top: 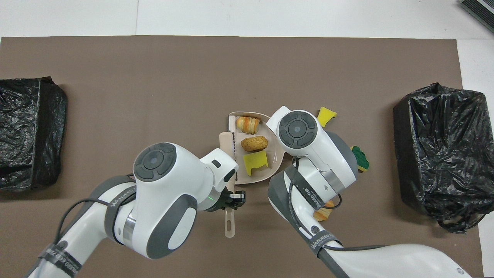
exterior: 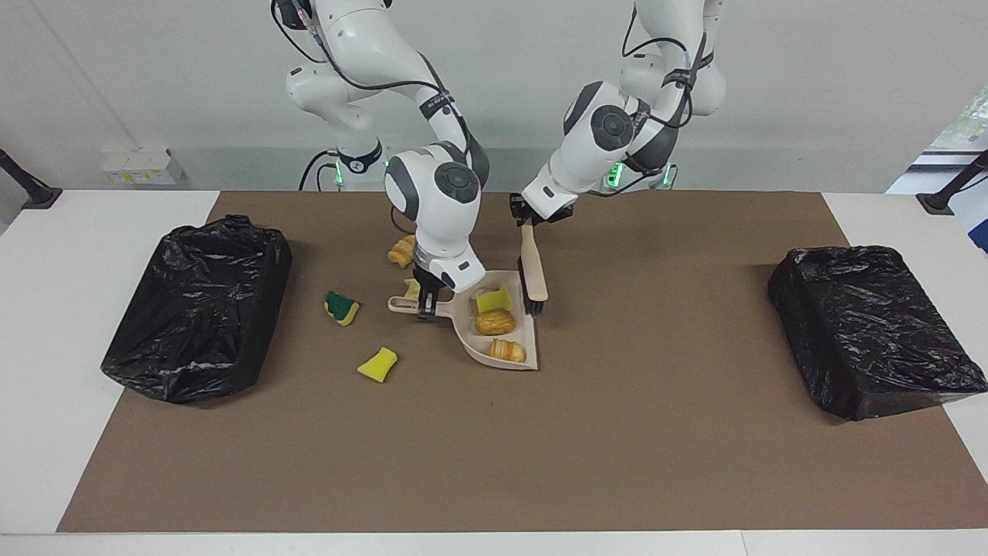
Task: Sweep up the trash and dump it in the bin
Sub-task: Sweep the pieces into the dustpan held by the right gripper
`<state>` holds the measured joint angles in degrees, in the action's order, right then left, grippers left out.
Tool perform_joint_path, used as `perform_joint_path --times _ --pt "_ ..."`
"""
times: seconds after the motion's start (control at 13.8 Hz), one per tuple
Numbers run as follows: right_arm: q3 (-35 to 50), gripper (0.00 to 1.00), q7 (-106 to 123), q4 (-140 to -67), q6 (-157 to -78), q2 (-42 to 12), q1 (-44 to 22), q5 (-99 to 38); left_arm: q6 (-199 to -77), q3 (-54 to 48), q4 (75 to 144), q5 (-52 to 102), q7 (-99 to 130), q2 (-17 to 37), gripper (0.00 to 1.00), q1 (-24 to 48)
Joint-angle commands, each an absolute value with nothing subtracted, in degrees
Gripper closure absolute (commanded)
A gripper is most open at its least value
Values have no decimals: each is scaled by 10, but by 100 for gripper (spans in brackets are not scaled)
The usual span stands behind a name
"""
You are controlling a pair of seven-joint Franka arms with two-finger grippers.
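Note:
My right gripper (exterior: 427, 303) is shut on the handle of the beige dustpan (exterior: 468, 323), which lies flat on the brown mat. Three pieces of trash lie in the pan: a yellow sponge bit (exterior: 494, 300), a brown bread chunk (exterior: 495, 322) and a striped bread piece (exterior: 505, 351). My left gripper (exterior: 526, 222) is shut on the wooden-handled brush (exterior: 532, 270), whose bristles stand at the pan's open side. Seen from overhead, the left gripper (top: 233, 197) holds the brush (top: 230, 226) beside the dustpan (top: 272, 164); the right gripper is hidden under its arm.
Loose trash lies toward the right arm's end: a green-and-yellow sponge (exterior: 341, 307), a yellow bit (exterior: 377, 364), a bread chunk (exterior: 401, 251) and a scrap (exterior: 411, 288) by the pan's handle. Black-bagged bins stand at the right arm's end (exterior: 197, 309) and at the left arm's end (exterior: 872, 332).

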<state>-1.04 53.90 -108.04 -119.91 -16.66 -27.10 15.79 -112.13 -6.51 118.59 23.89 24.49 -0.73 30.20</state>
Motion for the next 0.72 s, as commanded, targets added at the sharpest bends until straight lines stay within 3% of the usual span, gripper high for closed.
perform_joint_path --times 0.0,0.22,0.65 --pt "-5 100 555 -1093 -1206 -139 -258 156 -1063 -68 1157 193 264 -35 100 289" --pt "-5 100 599 -1072 -1195 -124 -226 130 -1040 -71 1159 172 290 -49 100 296" --pt "-7 100 701 -1024 -1130 -111 -150 127 -1055 -87 1249 172 407 -90 100 372"
